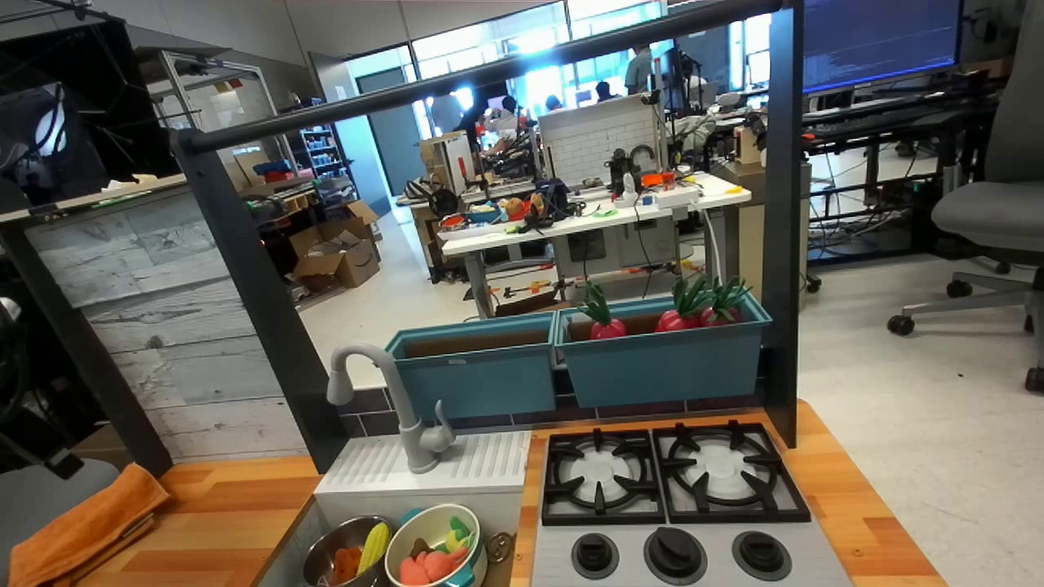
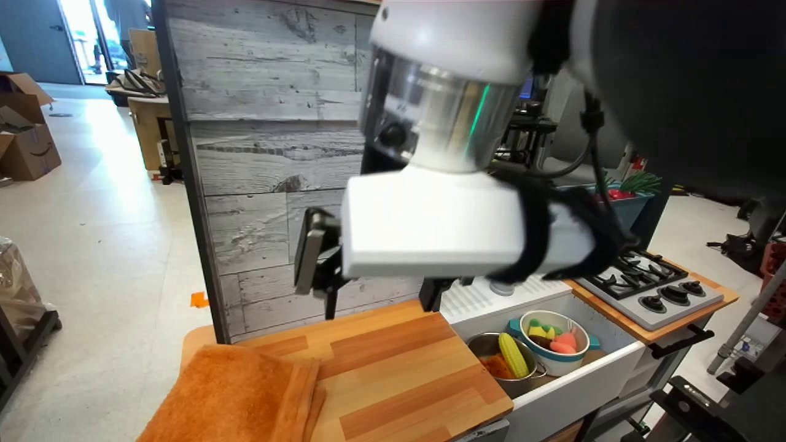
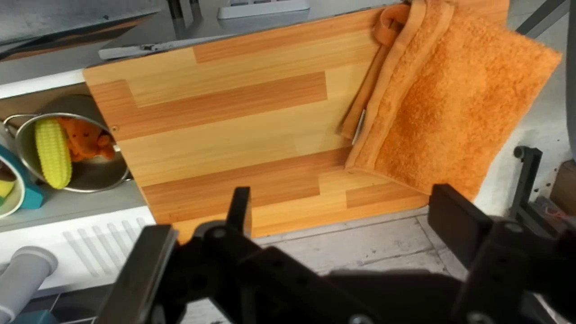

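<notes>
Dark fingers (image 3: 456,222) stand wide apart — one hides part of the orange towel (image 3: 454,103).

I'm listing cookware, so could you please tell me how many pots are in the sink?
2: a steel pot with the corn, nearer the orange towel, and a teal-handled pot beside it, nearer the stove.

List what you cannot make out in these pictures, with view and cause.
Underside of the orange towel: hidden by the cloth itself, all views.
Any print on its white label: too small, wrist view.
Lower parts of the red radishes: hidden by the teal planter, in both exterior views.
Text on the monitor: too small, in an exterior view.
</notes>
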Action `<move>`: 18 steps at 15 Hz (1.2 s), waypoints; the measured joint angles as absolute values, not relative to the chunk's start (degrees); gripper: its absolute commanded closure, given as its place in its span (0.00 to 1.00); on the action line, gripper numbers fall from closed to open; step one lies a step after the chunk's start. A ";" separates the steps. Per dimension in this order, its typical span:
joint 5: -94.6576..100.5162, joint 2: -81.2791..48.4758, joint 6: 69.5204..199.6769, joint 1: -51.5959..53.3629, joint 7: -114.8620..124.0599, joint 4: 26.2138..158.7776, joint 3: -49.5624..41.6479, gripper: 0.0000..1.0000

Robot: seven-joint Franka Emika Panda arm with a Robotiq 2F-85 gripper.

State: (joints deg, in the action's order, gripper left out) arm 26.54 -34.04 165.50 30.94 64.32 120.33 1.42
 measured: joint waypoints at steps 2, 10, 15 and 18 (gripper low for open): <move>26.54 -37.78 165.45 31.61 65.01 117.10 1.40 0.00; 22.89 -39.30 165.35 17.64 45.01 117.29 13.60 0.00; 12.63 -45.14 154.12 4.62 24.95 110.58 25.12 0.00; 10.06 -44.69 155.12 7.73 23.68 110.78 22.43 0.00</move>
